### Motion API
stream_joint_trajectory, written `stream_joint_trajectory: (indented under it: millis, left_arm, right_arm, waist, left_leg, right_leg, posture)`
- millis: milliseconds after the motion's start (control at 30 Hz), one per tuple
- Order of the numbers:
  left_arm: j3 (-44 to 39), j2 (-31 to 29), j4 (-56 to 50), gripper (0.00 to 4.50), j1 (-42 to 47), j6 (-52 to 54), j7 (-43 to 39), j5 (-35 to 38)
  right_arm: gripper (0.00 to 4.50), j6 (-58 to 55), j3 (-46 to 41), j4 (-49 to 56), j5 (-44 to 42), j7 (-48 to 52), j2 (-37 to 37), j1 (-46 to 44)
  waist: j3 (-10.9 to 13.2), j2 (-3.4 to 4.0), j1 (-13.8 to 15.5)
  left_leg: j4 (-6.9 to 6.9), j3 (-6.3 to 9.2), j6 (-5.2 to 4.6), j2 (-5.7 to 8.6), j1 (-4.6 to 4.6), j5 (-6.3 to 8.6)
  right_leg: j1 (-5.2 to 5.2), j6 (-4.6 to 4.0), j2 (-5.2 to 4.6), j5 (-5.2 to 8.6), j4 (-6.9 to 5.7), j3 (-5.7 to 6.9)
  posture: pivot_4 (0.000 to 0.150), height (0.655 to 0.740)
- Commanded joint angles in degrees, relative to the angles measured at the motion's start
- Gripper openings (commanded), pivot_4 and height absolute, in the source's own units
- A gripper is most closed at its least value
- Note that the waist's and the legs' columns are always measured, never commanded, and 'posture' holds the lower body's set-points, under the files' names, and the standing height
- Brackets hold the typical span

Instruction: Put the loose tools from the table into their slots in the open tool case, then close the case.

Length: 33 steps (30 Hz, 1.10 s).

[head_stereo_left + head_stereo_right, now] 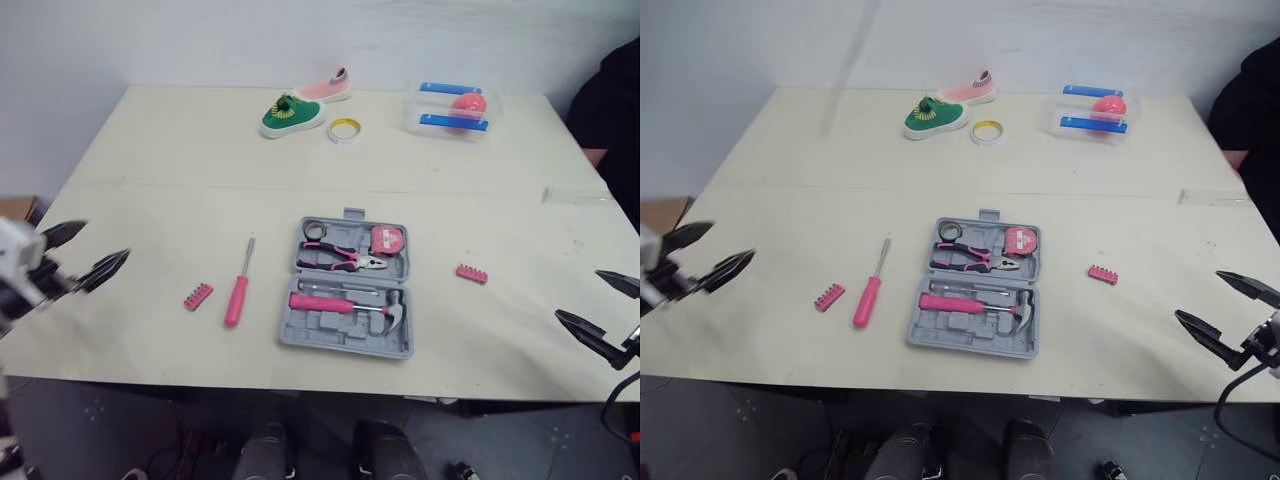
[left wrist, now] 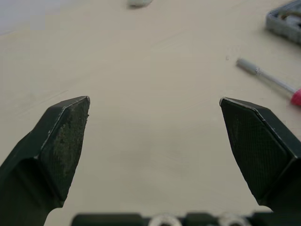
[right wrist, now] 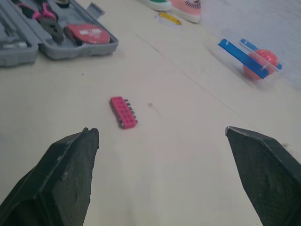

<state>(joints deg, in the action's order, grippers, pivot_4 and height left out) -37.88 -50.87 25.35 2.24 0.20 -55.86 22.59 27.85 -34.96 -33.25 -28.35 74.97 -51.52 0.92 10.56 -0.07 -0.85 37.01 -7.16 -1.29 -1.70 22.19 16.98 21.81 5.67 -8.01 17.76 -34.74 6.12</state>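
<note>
The left gripper (image 1: 105, 240) and right gripper (image 1: 578, 294) are hovering wide open and empty before the first pickup, which probably needs a reach toward the screwdriver (image 1: 237, 290) left of the tool case (image 1: 300, 340).

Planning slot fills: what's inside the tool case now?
Inside the tool case: pliers, tape measure, hammer, a small dark ring in one corner. Front moulded slots look bare. Anything beneath those tools is covered.

Grey plastic tool case (image 2: 284, 21): just a corner, rest cut off by the edge.
Pink-handled metal screwdriver (image 2: 265, 77): most of the handle cut off.
Pale blurry blob (image 2: 139, 3): too blurred to tell.
Pink slip-on shoe (image 1: 325, 88): one end hidden behind green shoe (image 1: 292, 115).
Dark sleeve of a person (image 1: 610, 95): cut off by the edge.
</note>
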Motion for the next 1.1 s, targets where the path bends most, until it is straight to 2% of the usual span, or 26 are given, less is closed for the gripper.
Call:
stream_joint_trajectory:
  millis: [33, 200, 367, 467, 533, 667, 900, 1100]
  left_arm:
    - [-7.60, -2.93, 6.23, 4.49, -2.67, -2.17, 1.98, 1.42]
    - [-10.32, -2.80, 5.51, 4.49, -7.27, -1.97, 1.82, 2.34]
    - [-8.76, -0.46, -0.41, 4.49, -8.27, 0.34, 0.40, 4.72]
    - [-6.04, 0.16, -6.60, 4.49, -10.42, 4.73, -2.34, 6.24]
    - [-2.53, -0.95, -12.37, 4.49, -14.02, 6.02, -6.78, 5.55]
    - [3.26, -0.32, -22.44, 4.49, -13.96, 9.40, -7.30, 5.95]
    - [9.85, 7.15, -31.89, 4.49, -10.02, 18.13, 6.29, 4.57]
    - [13.01, 10.14, -29.62, 4.49, -6.11, 20.88, 11.82, 2.88]
  right_arm:
    - [4.50, 3.60, -2.97, -7.48, 0.41, 0.01, -3.60, -2.11]
    - [4.50, 6.29, -1.95, -12.53, 1.03, 0.80, -3.27, -2.67]
    - [4.50, 6.53, -0.04, -11.21, 0.43, 2.43, -0.86, -3.70]
    - [4.50, 3.62, 0.76, -8.03, -1.83, 1.90, 0.29, -7.44]
    - [4.50, 1.97, 2.04, -4.54, -3.19, 4.75, 0.93, -8.14]
    - [4.50, -7.51, 5.61, 11.32, -9.44, 5.85, 4.95, -6.23]
    - [4.50, -14.69, 10.67, 31.54, -12.10, -0.03, 11.74, -3.59]
    - [4.50, -16.42, 16.99, 43.43, -11.75, -0.45, 15.58, 0.01]
  waist:
    - [0.08, -0.15, -0.12]
    - [0.17, -0.30, 0.01]
    - [0.18, -0.27, -0.28]
    - [0.30, -0.08, -0.88]
    - [0.34, -0.01, -1.19]
    - [0.34, -0.03, -0.93]
    - [0.38, 0.01, -0.55]
    - [0.44, -0.19, -0.50]
  left_leg:
    - [0.00, -0.01, 0.01, -0.01, 0.02, 0.01]
    - [-0.01, 0.05, -0.11, -0.02, 0.05, 0.10]
    - [-0.06, 0.01, -0.17, -0.01, 0.09, 0.15]
    - [-0.06, -0.02, -0.14, 0.00, 0.12, 0.13]
    - [-0.06, -0.13, 0.05, 0.01, 0.13, 0.01]
    - [-0.16, -0.28, 0.13, -0.07, 0.12, -0.04]
    - [0.03, -0.46, 0.03, 0.02, 0.13, -0.09]
    - [0.07, -0.45, -0.01, -0.03, 0.13, -0.12]
  right_leg:
    - [0.05, -0.01, 0.00, 0.00, 0.01, 0.01]
    - [0.27, -0.04, -0.12, 0.02, -0.03, 0.07]
    - [0.31, -0.05, -0.17, 0.02, -0.11, 0.01]
    - [0.27, -0.05, -0.18, 0.02, -0.15, 0.00]
    - [0.31, -0.05, -0.17, 0.02, -0.21, -0.08]
    - [0.46, -0.06, -0.12, 0.03, -0.30, -0.08]
    - [0.55, -0.06, -0.19, 0.03, -0.66, -0.18]
    - [0.61, -0.06, -0.12, 0.03, -0.80, -0.16]
  posture:
    - [0.150, 0.7400]
    - [0.150, 0.7400]
    - [0.150, 0.7400]
    - [0.150, 0.7400]
    - [0.150, 0.7400]
    - [0.150, 0.7400]
    - [0.150, 0.7400]
    - [0.150, 0.7400]
